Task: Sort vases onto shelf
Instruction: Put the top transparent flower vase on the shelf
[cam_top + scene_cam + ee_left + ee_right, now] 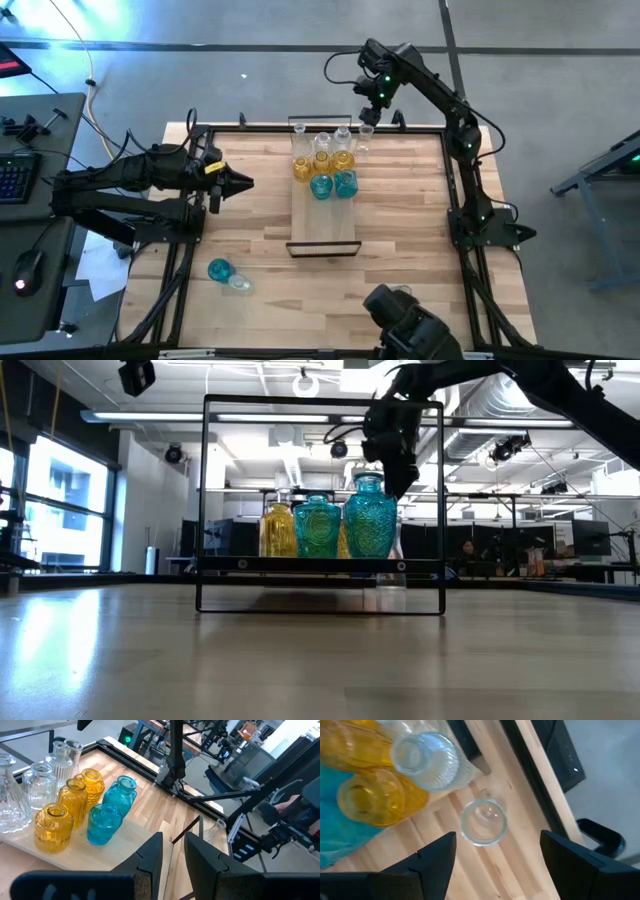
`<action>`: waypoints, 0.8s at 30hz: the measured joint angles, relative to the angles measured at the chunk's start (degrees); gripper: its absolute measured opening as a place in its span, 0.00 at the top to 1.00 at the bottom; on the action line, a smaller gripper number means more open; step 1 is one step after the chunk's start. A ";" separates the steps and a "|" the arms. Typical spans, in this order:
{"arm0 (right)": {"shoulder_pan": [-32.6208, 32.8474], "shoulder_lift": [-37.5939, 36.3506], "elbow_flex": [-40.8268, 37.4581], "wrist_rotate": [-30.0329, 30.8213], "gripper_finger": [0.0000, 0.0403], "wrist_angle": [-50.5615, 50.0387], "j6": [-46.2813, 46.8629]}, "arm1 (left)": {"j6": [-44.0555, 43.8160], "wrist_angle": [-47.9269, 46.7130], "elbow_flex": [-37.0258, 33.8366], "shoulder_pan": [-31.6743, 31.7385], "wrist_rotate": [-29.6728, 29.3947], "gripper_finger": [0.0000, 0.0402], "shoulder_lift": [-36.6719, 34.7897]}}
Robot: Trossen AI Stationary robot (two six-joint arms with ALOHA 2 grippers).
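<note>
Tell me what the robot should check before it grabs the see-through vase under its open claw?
1. Right gripper open: ok, fingers stand wide apart.
2. Clear vase between the fingers: ok, centred below, upright on the table beside the shelf.
3. Gripper low enough to close: not ok, still well above the vase.
4. Neighbours clear: not ok, another clear vase and a yellow vase stand close by.
5. Left gripper out of the way: ok, left of the shelf, holding nothing.
6. Other vases left over: not ok, a blue vase lies on the table.
</note>
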 joint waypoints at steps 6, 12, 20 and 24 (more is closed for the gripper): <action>0.22 -0.07 0.00 0.94 0.33 0.25 0.30 | -0.33 0.00 0.00 0.00 0.01 0.82 0.00; 0.22 -0.08 0.00 0.95 0.33 1.76 2.72 | -2.39 0.00 0.00 0.00 -0.01 0.82 0.00; 0.22 -0.08 0.00 1.00 0.33 5.85 1.84 | -4.48 0.02 0.00 0.00 -0.02 0.82 0.00; 0.22 -0.08 0.00 1.19 0.33 6.16 0.39 | -5.09 0.01 0.00 0.00 -0.03 0.82 0.00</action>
